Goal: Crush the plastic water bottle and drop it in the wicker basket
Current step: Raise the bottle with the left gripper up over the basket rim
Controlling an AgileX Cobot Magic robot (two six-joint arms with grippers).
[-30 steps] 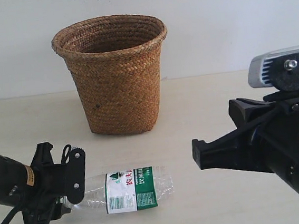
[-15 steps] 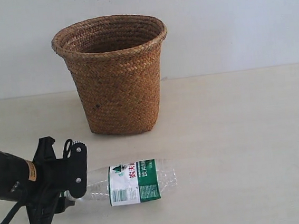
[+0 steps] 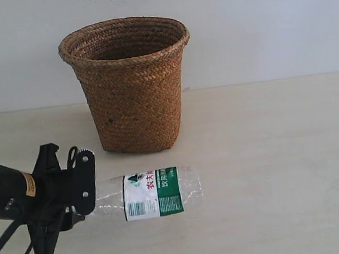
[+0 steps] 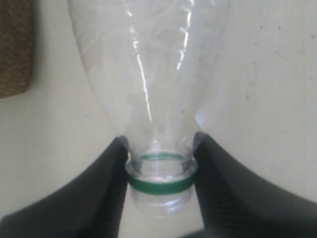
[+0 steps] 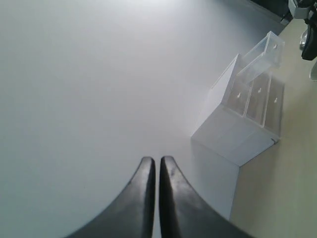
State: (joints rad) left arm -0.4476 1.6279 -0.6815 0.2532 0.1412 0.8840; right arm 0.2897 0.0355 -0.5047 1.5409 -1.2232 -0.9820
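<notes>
- Left wrist view: my left end effector [image 4: 159, 168] is clamped on the neck of the plastic water bottle [image 4: 148, 74], with one finger on each side of the green ring.
- On the exterior view I see the plastic water bottle [image 3: 155, 192] horizontal over the front of the tabletop [image 3: 268, 153], base pointing right. I cannot tell whether it touches.
- Behind it, apart, the wicker basket [image 3: 131, 88] stands upright.
- My right end effector [image 5: 157, 171] is closed on nothing, facing a white wall and a clear drawer box [image 5: 247, 109].

Clear, capless plastic water bottle [image 3: 152, 193] is horizontal, near the upright brown wicker basket [image 3: 131, 94].
</notes>
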